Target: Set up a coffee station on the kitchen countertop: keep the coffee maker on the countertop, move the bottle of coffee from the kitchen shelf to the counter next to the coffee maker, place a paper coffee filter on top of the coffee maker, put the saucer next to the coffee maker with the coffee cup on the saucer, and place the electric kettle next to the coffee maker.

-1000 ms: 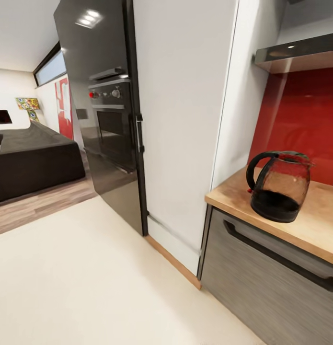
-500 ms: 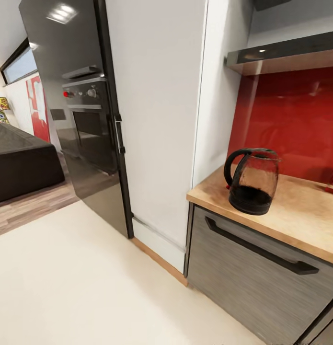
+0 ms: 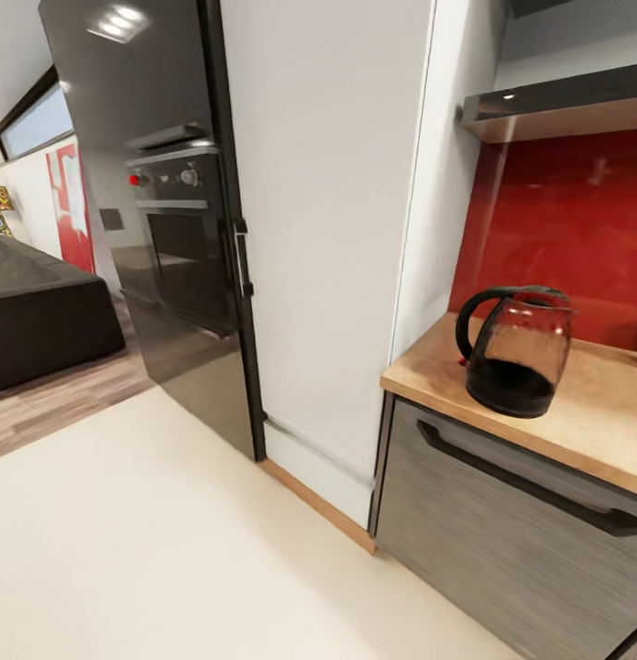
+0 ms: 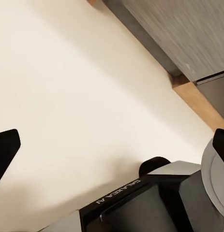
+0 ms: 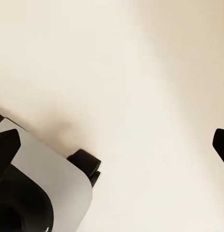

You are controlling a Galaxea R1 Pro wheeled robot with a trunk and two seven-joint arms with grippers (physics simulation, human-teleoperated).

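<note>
The electric kettle (image 3: pixel 518 353), smoky glass with a black base and handle, stands upright near the left end of the kitchen countertop (image 3: pixel 602 412) in the head view. Above it, against the red wall, hangs the glossy black kitchen shelf (image 3: pixel 556 105); I see nothing on the part that shows. My left gripper (image 4: pixel 112 145) is open over the cream floor, its dark fingertips (image 4: pixel 5 147) far apart. My right gripper (image 5: pixel 113 144) is open too, over bare floor, holding nothing. The coffee maker, bottle, filter, saucer and cup are out of view.
A tall white cabinet (image 3: pixel 336 229) stands left of the counter, with a black built-in oven (image 3: pixel 185 243) beyond it. Below the worktop is a grey drawer with a black handle (image 3: pixel 529 486). A dark sofa (image 3: pixel 43 312) sits far left. My own base (image 4: pixel 155 203) shows under the left wrist.
The whole head view has swung, first one way and then back a little, so the camera has moved. The kettle has stayed put on the counter.
</note>
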